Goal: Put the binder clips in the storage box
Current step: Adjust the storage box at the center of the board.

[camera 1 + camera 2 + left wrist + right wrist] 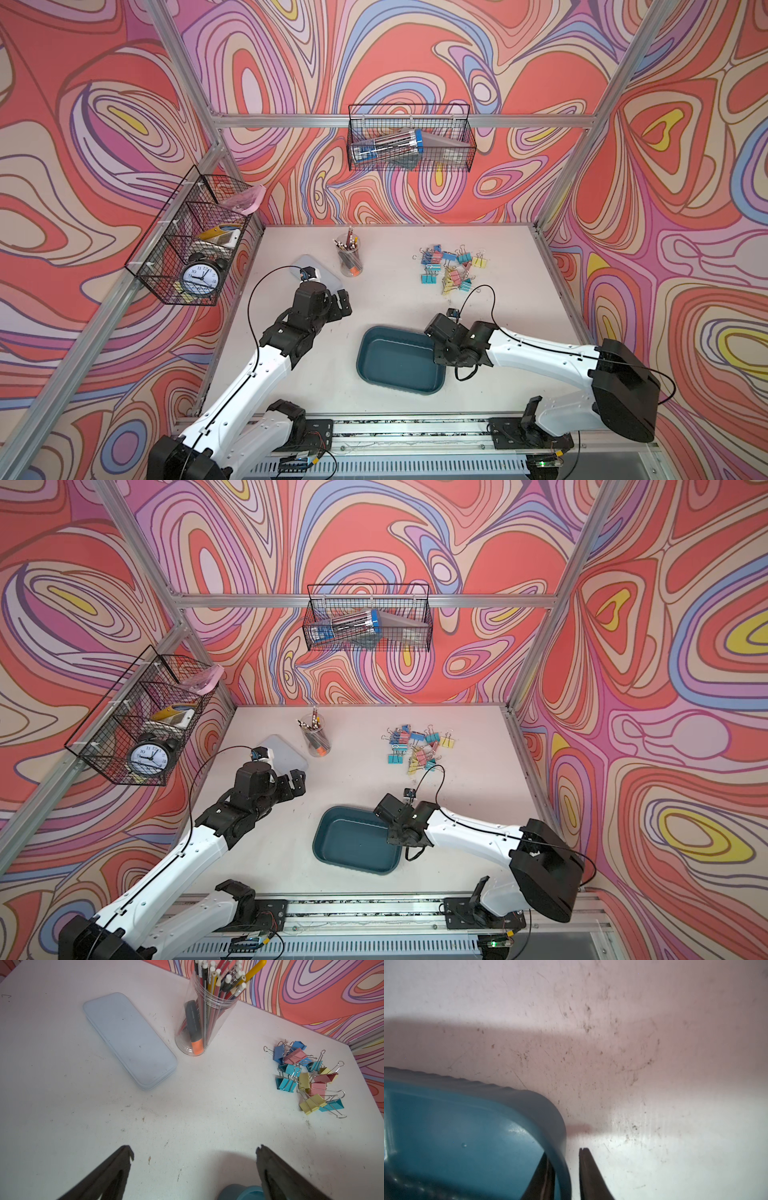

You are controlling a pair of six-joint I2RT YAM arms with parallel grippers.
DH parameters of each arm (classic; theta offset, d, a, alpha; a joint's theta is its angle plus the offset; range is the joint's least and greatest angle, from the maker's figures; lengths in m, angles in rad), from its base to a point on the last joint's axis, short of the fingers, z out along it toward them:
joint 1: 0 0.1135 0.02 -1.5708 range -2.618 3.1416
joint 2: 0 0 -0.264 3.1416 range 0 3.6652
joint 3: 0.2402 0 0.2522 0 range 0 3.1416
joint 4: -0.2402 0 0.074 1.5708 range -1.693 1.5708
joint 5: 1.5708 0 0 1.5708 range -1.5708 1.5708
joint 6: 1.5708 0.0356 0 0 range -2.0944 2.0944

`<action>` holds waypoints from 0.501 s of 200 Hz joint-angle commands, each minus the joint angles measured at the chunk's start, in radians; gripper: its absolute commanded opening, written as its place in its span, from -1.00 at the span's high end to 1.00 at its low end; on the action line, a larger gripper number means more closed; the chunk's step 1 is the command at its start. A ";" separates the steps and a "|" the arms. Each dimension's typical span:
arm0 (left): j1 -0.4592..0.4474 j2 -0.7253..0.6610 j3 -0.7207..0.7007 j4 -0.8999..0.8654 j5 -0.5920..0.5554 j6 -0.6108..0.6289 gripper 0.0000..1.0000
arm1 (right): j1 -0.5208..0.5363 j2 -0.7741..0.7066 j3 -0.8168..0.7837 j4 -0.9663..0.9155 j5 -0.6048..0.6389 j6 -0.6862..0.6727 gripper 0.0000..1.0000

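Note:
Several binder clips (451,268) (417,746) (307,1078) with blue, teal, yellow and pink bodies lie heaped at the far right of the table. The dark teal storage box (399,365) (353,845) sits near the front middle, with nothing showing inside it. My right gripper (564,1152) (441,353) straddles the box's right corner wall (529,1105), one finger inside and one outside, closed narrowly on it. My left gripper (194,1151) (338,307) hovers open over bare table left of the box, whose corner (239,1192) shows in the left wrist view.
A pale flat lid (128,1041) (316,270) lies at the far left of the table. A clear cup of pens and pencils (349,255) (205,1022) stands beside it. Black wire baskets hang on the back wall (409,137) and the left wall (195,237).

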 commanded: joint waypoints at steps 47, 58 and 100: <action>-0.003 0.023 -0.056 0.119 0.046 0.052 -0.97 | -0.051 -0.029 0.020 -0.093 0.123 -0.196 0.95; -0.003 0.036 -0.069 0.148 0.060 0.078 -0.98 | -0.061 -0.027 0.026 -0.096 0.126 -0.227 0.95; -0.003 0.111 -0.134 0.315 0.088 0.155 -0.98 | -0.099 -0.014 0.042 -0.099 0.119 -0.284 0.79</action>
